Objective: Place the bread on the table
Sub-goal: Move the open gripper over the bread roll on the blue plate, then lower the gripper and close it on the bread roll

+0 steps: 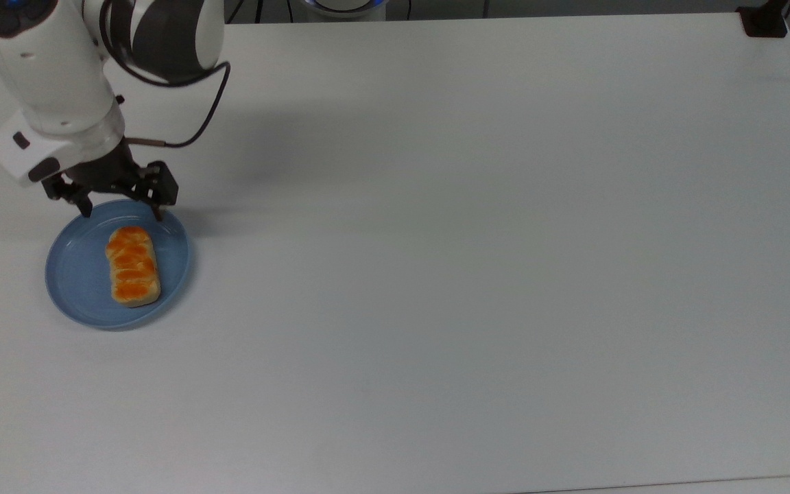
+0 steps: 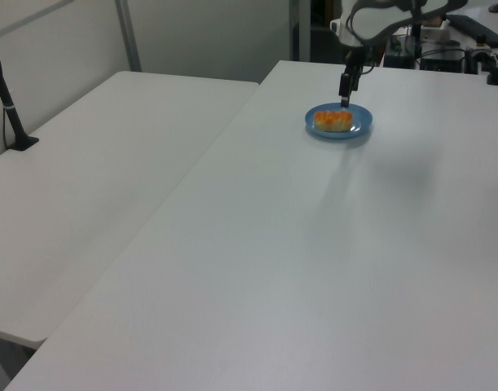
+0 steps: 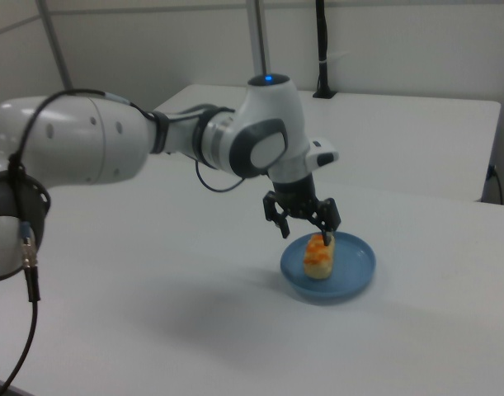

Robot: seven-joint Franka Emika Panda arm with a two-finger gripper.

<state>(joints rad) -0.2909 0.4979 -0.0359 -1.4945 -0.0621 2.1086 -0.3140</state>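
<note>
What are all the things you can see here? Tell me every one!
bread: one, pale beige with a shiny orange-brown top, lying on the plate.
plate: one, blue and round, on the table near the top view's left edge.
table: one, white, under the plate.
second table: one, white, beside the first on the left view's left.
black post: one, standing on the second table.
robot arm: one, white with dark joints, reaching over the plate.
gripper: one, black, fingers open, just above the plate's far rim.
</note>
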